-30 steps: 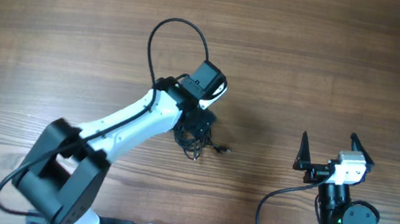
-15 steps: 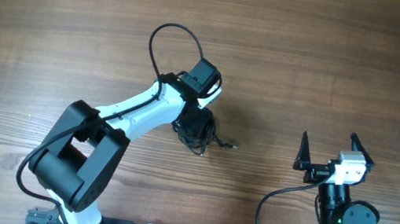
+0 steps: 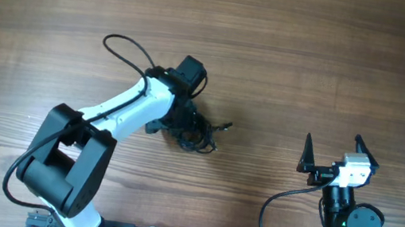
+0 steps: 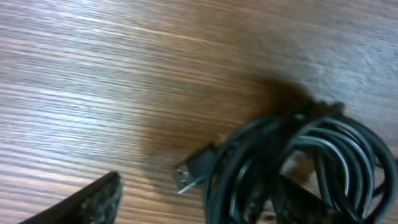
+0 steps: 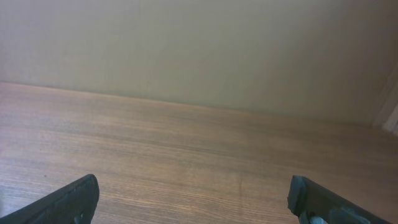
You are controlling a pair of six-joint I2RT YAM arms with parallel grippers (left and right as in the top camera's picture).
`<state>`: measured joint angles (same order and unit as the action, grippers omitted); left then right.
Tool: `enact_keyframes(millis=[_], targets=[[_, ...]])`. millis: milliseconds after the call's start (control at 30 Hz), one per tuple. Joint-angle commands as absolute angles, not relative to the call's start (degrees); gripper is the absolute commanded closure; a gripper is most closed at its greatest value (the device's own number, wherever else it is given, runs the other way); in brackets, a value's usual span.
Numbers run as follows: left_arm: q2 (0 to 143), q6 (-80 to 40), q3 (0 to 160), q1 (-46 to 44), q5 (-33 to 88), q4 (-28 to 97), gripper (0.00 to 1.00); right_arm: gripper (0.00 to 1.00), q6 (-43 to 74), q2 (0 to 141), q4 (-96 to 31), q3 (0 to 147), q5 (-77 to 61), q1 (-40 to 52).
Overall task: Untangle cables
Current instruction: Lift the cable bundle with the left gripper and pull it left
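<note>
The cables [image 3: 195, 134] are found near the middle of the table [image 3: 358, 40], bunched in one small dark knot just right of the left arm's wrist. Over the last second that wrist has been swung leftward, and the bundle has been dragged a little with it and turned. A loose end [image 3: 222, 125], which was pointing right from the near side, is now seen sticking out from the far right side. No strand has been drawn free; in the wrist view the coils are seen closely overlapped.

The left gripper [image 4: 199, 204] is seen spread, with one finger low at the left of its view and the other partly hidden under the coils. Nothing is pinched. A plug [image 4: 186, 176] lies flat on the wood between the fingers, with the bundle just to its right.

The right gripper [image 3: 333, 139] is held spread wide at the near right, well apart from the cables.

It is judged that the knot has been shifted rather than loosened, so the untangling is hardly begun. The exposed plug is probably the better hold for a next attempt, with the bundle pinned by the other arm.
</note>
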<state>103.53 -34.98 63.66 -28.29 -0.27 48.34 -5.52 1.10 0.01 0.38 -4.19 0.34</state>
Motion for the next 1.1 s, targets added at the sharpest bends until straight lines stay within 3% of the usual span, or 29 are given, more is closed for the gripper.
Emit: enact_keyframes(millis=[0,67,133,267,400,567,700,833,1067], targets=[[101.01,-36.23,63.68,-25.85,2.66,48.93,0.18,0.0,-6.0,0.43,0.14,0.3,-3.4,0.47],[99.9,-36.23,63.68,-24.18,5.19,48.95,0.2,0.0,-6.02,0.43,0.12,0.3,-3.4,0.47],[98.94,-36.25,63.68,-21.96,11.11,49.12,0.31,0.0,-6.02,0.43,0.12,0.3,-3.4,0.47],[98.89,-36.25,63.68,-19.33,23.18,48.95,0.36,0.0,-6.0,0.43,0.14,0.3,-3.4,0.47],[98.89,-34.09,63.68,-18.57,23.29,48.03,0.38,0.0,-6.0,0.43,0.12,0.3,-3.4,0.47],[98.89,-11.64,63.66,-18.63,22.02,41.82,0.41,0.0,-6.02,0.43,0.14,0.3,-3.4,0.47],[100.12,-3.25,63.66,-18.61,9.1,36.99,0.55,0.0,-6.02,0.43,0.12,0.3,-3.4,0.47],[102.26,1.37,63.66,-18.63,10.96,36.4,0.51,0.0,-6.0,0.43,0.14,0.3,-3.4,0.47],[104.27,4.51,63.66,-18.63,22.04,36.62,0.53,0.0,-6.02,0.43,0.14,0.3,-3.4,0.47]])
